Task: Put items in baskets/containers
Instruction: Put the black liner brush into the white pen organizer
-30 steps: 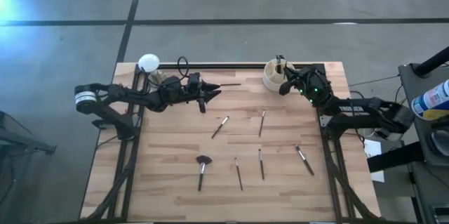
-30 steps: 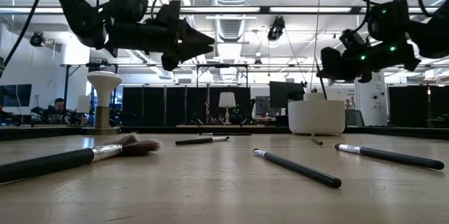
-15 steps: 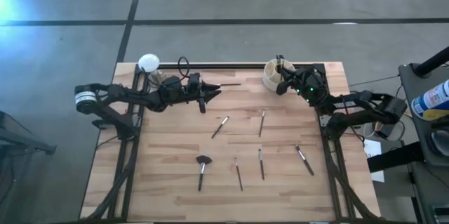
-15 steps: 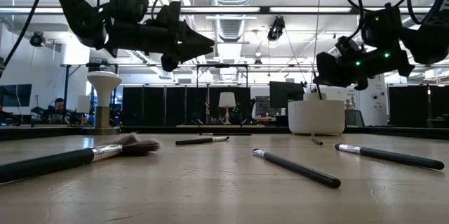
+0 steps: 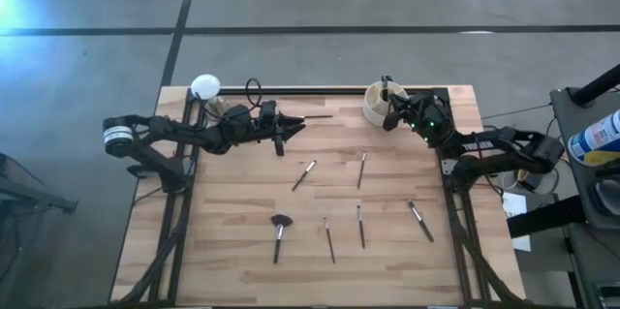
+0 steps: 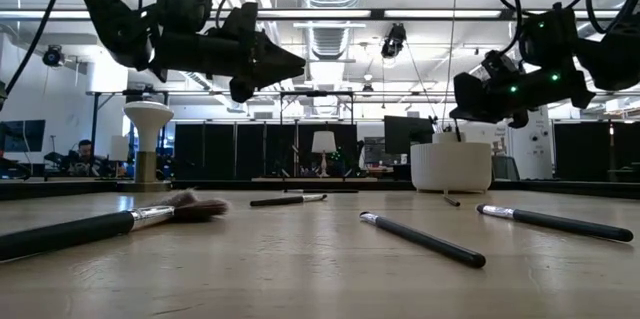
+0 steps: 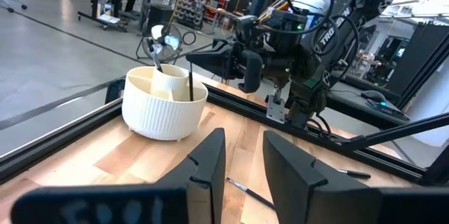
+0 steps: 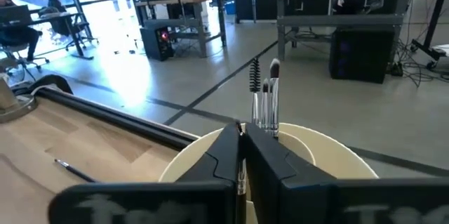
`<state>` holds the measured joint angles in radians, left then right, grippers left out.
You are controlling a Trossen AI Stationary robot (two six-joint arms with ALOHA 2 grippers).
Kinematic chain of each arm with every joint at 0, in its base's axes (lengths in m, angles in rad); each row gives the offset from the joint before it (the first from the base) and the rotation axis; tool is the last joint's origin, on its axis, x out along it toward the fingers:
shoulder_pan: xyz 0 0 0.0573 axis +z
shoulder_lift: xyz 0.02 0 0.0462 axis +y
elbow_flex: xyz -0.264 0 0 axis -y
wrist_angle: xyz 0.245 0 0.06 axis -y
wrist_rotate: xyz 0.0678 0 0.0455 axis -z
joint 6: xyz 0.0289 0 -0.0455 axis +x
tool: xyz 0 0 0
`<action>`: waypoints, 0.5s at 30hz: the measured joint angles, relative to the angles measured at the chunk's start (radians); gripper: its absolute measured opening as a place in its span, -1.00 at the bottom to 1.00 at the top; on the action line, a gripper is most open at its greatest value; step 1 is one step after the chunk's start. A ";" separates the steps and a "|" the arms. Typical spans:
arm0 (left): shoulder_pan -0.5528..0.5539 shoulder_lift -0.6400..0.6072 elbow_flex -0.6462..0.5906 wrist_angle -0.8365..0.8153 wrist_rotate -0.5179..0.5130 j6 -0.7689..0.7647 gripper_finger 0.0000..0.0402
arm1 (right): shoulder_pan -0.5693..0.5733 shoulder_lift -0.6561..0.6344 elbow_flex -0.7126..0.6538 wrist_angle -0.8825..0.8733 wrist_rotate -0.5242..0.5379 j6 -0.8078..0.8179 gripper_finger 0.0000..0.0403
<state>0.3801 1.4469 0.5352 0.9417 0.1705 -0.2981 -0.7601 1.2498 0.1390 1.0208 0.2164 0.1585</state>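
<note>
Step in hand, as you can judge it: the drop-in. Your right gripper (image 5: pixel 391 113) hangs directly over the cream cup (image 7: pixel 164 102), fingers pressed together on a thin dark brush (image 7: pixel 191 85) whose lower end already stands inside the rim. Other brushes (image 8: pixel 265 97) stand upright in the cup just beyond the fingertips.

Next move calls for parting the fingers without nudging the cup, then lifting straight up so the handle is not dragged out.

Your left gripper (image 5: pixel 287 128) hovers above the table well away from the cup, fingers slightly apart and holding nothing.

Remaining work: six loose brushes lie toward the near side, including the fluffy-headed brush (image 5: pixel 279 232).
</note>
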 joint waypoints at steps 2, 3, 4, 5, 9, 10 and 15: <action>0.000 0.000 0.000 0.000 0.000 0.000 -0.56 | 0.000 -0.014 -0.005 -0.002 0.016 0.000 -0.94; 0.000 0.000 0.000 0.000 0.000 0.000 -0.56 | 0.000 -0.023 -0.006 -0.009 0.022 0.000 -0.94; 0.000 0.000 0.000 0.000 0.000 0.000 -0.56 | 0.000 -0.033 -0.006 -0.023 0.029 0.000 -0.94; 0.000 0.000 0.000 0.000 0.000 -0.001 -0.56 | 0.000 -0.044 -0.007 -0.034 0.040 0.000 -0.94; 0.000 0.000 0.000 -0.002 0.000 -0.001 -0.56 | 0.000 -0.087 -0.007 -0.068 0.073 0.001 -0.94; 0.000 0.000 0.000 -0.003 0.000 -0.001 -0.56 | 0.000 -0.097 -0.008 -0.076 0.075 0.007 -0.94; 0.000 0.000 -0.001 -0.013 0.000 -0.002 -0.56 | 0.001 -0.123 -0.013 -0.091 0.080 0.096 -0.94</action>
<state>0.3801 1.4471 0.5346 0.9285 0.1707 -0.3002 -0.7593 1.1267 0.1264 0.9302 0.2965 0.2545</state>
